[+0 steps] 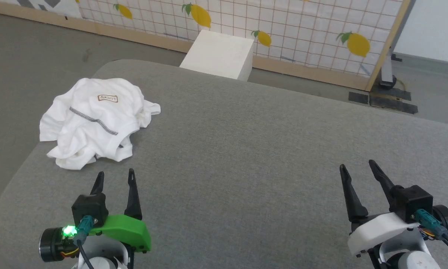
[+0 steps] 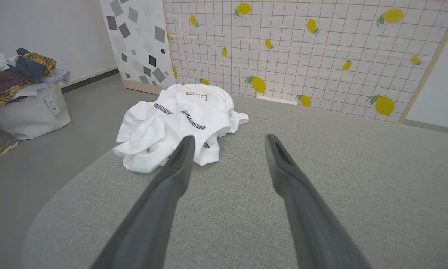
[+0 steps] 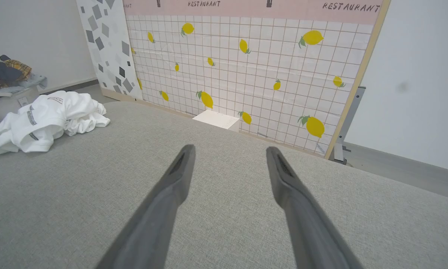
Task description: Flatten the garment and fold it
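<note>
**Garment.** The garment lies in a crumpled heap on the far left part of the desk, close to its left edge and rounded corner. It is not flattened and no fold has been made. A tan patch faces up near the top of the heap. A dark stitched seam line runs diagonally across the middle. A loose edge trails to the right.

**Handling (judgement).** The cloth looks light, soft and limp, and not fragile. It should drape and sag when lifted, and bunched layers may come up together. A pinch on the crown of the heap would likely gather several layers. The better holds appear to be the outer edges: the trailing edge on the right and the bound edge on the near side of the heap, one for each gripper, to draw the cloth apart.

**Grippers.** The left gripper hovers over the desk just short of the heap, its jaws released and holding nothing. The right gripper is well apart from the garment on the right side, jaws likewise spread and unloaded.

**Surroundings.** A white box stands on the floor beyond the desk, against a lemon-printed screen. In the left wrist view, a bag of mixed clothes sits on the floor to the left.
</note>
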`<state>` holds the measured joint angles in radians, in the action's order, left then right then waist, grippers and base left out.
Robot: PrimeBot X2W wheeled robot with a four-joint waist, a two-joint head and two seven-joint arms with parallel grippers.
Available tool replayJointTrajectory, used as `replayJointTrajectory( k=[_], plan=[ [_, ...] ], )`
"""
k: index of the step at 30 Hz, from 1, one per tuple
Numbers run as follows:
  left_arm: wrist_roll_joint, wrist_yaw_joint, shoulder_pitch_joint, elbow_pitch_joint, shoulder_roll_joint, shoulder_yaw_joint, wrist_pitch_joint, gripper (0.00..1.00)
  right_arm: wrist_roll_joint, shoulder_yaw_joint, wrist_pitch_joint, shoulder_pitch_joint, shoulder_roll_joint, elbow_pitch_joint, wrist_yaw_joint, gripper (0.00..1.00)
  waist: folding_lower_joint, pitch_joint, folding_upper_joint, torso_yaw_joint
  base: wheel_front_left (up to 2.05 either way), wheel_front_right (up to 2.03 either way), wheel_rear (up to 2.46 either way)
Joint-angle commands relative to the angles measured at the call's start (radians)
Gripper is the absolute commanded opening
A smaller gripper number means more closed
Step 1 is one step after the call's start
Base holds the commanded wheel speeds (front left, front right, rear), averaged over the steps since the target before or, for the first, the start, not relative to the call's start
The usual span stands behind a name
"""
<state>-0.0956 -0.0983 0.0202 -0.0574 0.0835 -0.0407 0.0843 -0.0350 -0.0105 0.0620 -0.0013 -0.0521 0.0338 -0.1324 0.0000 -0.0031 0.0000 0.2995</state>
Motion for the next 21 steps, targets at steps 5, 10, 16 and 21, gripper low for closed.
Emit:
replayJointTrajectory(
  k=[5,10,16,21],
  plan=[
    [-0.016,-0.021,0.006,-0.009,0.009,-0.005,0.02,1.0,-0.008,0.0,0.014,-0.023,0.001,0.007,0.001,1.0,0.0,0.003,0.0,0.038,-0.01,-0.01,-0.01],
    [-0.029,-0.03,0.001,-0.007,0.015,-0.006,0.028,1.0,-0.01,0.003,0.02,-0.027,0.001,0.009,0.001,1.0,0.0,0.005,0.0,0.062,0.0,0.0,0.0],
    [-0.044,-0.043,-0.002,-0.012,0.023,-0.005,0.041,1.0,-0.012,0.002,0.025,-0.03,0.001,0.011,0.001,1.0,0.0,0.008,0.0,0.092,0.0,0.0,0.0],
    [-0.054,-0.056,-0.005,-0.015,0.029,-0.008,0.049,1.0,-0.014,0.0,0.032,-0.029,0.001,0.015,0.001,1.0,0.0,0.006,0.0,0.122,0.0,0.0,0.0]
  ],
)
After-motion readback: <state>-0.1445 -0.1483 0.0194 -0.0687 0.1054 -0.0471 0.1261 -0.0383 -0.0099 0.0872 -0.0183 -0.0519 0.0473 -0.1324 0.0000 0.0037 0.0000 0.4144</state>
